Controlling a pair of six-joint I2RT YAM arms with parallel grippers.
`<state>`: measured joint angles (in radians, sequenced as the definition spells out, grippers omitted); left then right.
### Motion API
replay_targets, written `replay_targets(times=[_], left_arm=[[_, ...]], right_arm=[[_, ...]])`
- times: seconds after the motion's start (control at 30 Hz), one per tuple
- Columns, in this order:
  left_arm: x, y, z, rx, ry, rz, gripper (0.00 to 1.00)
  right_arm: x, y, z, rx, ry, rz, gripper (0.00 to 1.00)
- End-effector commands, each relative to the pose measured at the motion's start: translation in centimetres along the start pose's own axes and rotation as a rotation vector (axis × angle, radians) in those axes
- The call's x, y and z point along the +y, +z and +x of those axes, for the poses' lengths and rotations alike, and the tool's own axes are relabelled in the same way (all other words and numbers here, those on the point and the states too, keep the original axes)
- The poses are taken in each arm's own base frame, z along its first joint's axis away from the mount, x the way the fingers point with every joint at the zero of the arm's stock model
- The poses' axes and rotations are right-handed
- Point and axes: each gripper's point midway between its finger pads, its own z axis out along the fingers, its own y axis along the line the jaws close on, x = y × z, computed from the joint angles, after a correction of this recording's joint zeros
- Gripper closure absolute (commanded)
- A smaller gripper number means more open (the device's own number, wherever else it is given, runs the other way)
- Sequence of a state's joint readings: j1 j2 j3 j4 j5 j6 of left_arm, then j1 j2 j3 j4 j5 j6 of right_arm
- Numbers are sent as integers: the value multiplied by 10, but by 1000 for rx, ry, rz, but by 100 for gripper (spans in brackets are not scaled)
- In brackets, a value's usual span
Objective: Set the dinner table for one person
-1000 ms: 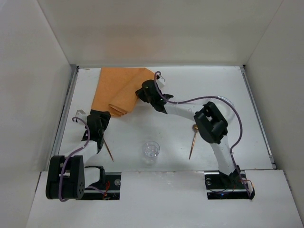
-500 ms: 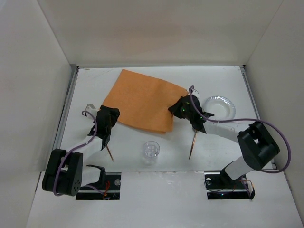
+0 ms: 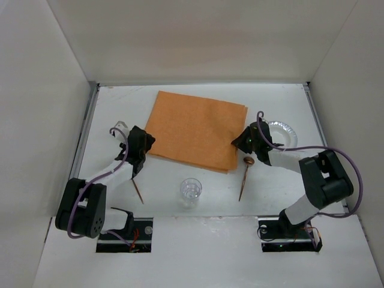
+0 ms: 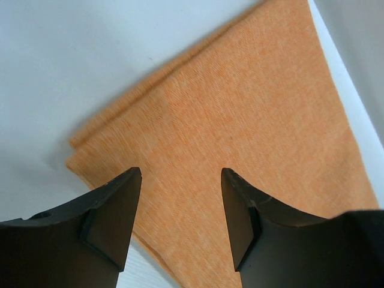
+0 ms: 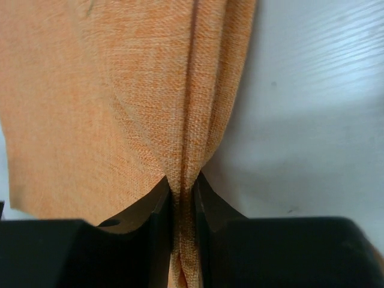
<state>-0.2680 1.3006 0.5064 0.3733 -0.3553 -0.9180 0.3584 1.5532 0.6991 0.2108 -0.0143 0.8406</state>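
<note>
An orange cloth mat [image 3: 195,129] lies spread out on the white dinner table [image 3: 168,174], towards the back middle. My right gripper [image 3: 242,143] is at the mat's right edge; in the right wrist view it [image 5: 183,192] is shut on a pinched fold of the mat [image 5: 120,90]. My left gripper [image 3: 146,144] is at the mat's left corner. The left wrist view shows it [image 4: 180,204] open, fingers hovering over the mat [image 4: 240,120] with nothing held between them.
A clear glass [image 3: 191,191] stands near the front middle. One thin wooden utensil [image 3: 138,191] lies front left and a wooden spoon [image 3: 244,177] front right. A shiny plate [image 3: 283,133] sits behind the right arm. Walls enclose the table.
My right gripper has pulled the mat rightwards, and the mat has gone from folded at the back left to spread flat. My left gripper has moved up to the mat's left corner.
</note>
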Motion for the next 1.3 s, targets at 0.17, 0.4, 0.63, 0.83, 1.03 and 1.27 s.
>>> replay_targets(times=[0.17, 0.4, 0.63, 0.83, 1.03, 1.27], left_arm=[[36, -3, -13, -53, 172, -206, 47], [47, 7, -2, -20, 236, -261, 47], [50, 14, 7, -20, 269, -285, 58], [53, 16, 13, -4, 242, -256, 87], [67, -7, 15, 8, 247, -240, 94], [90, -47, 23, 48, 241, -256, 95]], right_arm=[[23, 0, -57, -195, -16, -10, 37], [16, -27, -49, -284, -154, 88, 24], [-4, -15, -13, -207, -193, 130, 25], [-12, -8, -4, -184, -208, 150, 43], [-12, -8, 4, -155, -199, 143, 65], [-23, -19, 24, -98, -180, 140, 73]])
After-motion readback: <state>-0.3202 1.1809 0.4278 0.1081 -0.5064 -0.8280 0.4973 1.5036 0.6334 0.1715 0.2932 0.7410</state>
